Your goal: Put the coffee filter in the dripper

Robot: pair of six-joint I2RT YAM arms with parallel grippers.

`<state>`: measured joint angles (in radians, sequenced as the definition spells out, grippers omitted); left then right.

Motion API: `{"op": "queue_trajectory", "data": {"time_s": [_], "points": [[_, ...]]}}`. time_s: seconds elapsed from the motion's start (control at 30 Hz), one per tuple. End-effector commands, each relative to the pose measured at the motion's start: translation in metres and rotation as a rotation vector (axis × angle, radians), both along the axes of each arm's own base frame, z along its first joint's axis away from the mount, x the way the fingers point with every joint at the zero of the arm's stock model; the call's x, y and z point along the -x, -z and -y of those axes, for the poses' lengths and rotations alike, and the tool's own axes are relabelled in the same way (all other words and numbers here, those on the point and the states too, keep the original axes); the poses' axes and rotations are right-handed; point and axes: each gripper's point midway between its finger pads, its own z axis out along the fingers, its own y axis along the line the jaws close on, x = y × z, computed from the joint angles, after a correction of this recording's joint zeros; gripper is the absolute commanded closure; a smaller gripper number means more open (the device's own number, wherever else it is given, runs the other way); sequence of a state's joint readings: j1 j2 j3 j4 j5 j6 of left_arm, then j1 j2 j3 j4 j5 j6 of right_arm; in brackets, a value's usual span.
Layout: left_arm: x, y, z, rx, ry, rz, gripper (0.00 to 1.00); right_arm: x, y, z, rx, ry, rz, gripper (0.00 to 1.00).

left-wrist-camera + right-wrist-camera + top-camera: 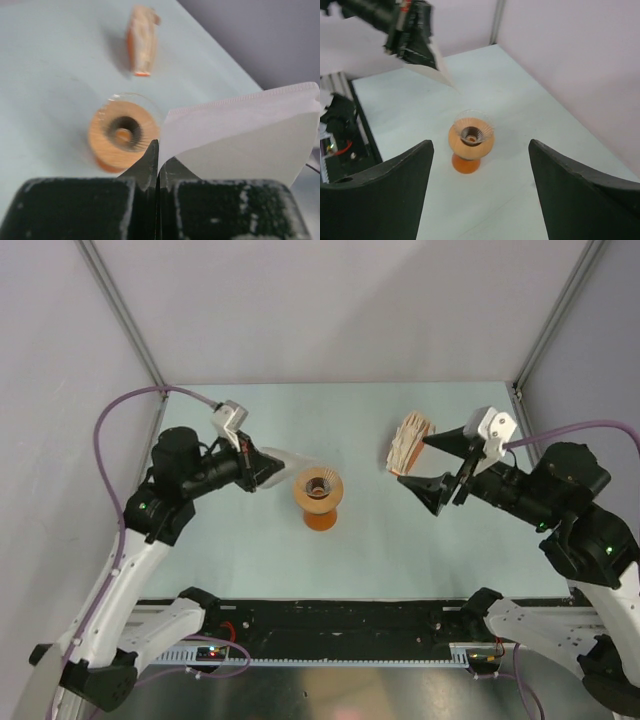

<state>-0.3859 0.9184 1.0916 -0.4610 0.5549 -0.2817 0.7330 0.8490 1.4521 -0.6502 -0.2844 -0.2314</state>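
Clamped by a corner in the closed left gripper (158, 152), the coffee filter (240, 135), fanning out past the tips, aloft just beside the dripper (123, 132). Spread wide and empty, the right gripper (420, 462).

The pale blue-green tabletop (250, 560) carries two things. Near its middle stands an orange vessel (320, 519) on a narrow foot, upright, with the tan-brown dripper (318, 484) seated in its top, dark centre hole facing up. To the right and a little farther back, well apart from the vessel, a tan-and-white ribbed stack of filters (409, 445) lies on its side.
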Motion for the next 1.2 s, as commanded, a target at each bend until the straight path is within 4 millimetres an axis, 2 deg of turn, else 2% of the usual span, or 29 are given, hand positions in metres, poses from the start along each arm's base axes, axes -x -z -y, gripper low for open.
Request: {"op": "queue_trajectory", "data": {"time_s": [0.0,0.1,0.17,0.23,0.37,0.43,0.5,0.6,0.73,0.9,1.03,1.17], "points": [[-0.022,-0.040,-0.049,-0.136,-0.261,0.244,1.00,-0.032,-0.020,0.011,-0.109,0.166,-0.048,0.19],[-0.035,-0.054,-0.069,-0.173,-0.387,0.297,1.00,-0.052,-0.012,-0.002,-0.111,0.188,-0.093,0.21],[-0.038,-0.063,-0.075,-0.206,-0.408,0.347,1.00,-0.062,-0.006,-0.015,-0.100,0.184,-0.116,0.21],[-0.036,-0.078,-0.077,-0.222,-0.410,0.402,1.00,-0.069,-0.009,-0.025,-0.092,0.198,-0.091,0.19],[-0.033,-0.118,-0.084,-0.215,-0.446,0.499,1.00,-0.080,-0.040,-0.035,-0.152,0.216,-0.075,0.16],[-0.032,-0.134,-0.086,-0.216,-0.469,0.533,1.00,-0.089,-0.050,-0.048,-0.142,0.203,-0.095,0.16],[-0.036,-0.142,-0.087,-0.231,-0.509,0.545,1.00,-0.088,-0.074,-0.062,-0.151,0.170,-0.039,0.16],[-0.046,-0.145,-0.083,-0.258,-0.541,0.565,1.00,-0.082,-0.097,-0.084,-0.173,0.124,0.045,0.15],[-0.058,-0.146,-0.080,-0.299,-0.564,0.591,1.00,-0.077,-0.107,-0.098,-0.198,0.111,0.081,0.12],[-0.054,-0.155,-0.074,-0.304,-0.542,0.682,1.00,-0.076,-0.092,-0.127,-0.178,0.087,0.104,0.09],[-0.048,-0.153,-0.067,-0.283,-0.518,0.730,1.00,-0.077,-0.086,-0.148,-0.127,0.085,0.178,0.08],[-0.043,-0.144,-0.057,-0.260,-0.485,0.732,1.00,-0.082,-0.074,-0.152,-0.097,0.118,0.204,0.07]]}}
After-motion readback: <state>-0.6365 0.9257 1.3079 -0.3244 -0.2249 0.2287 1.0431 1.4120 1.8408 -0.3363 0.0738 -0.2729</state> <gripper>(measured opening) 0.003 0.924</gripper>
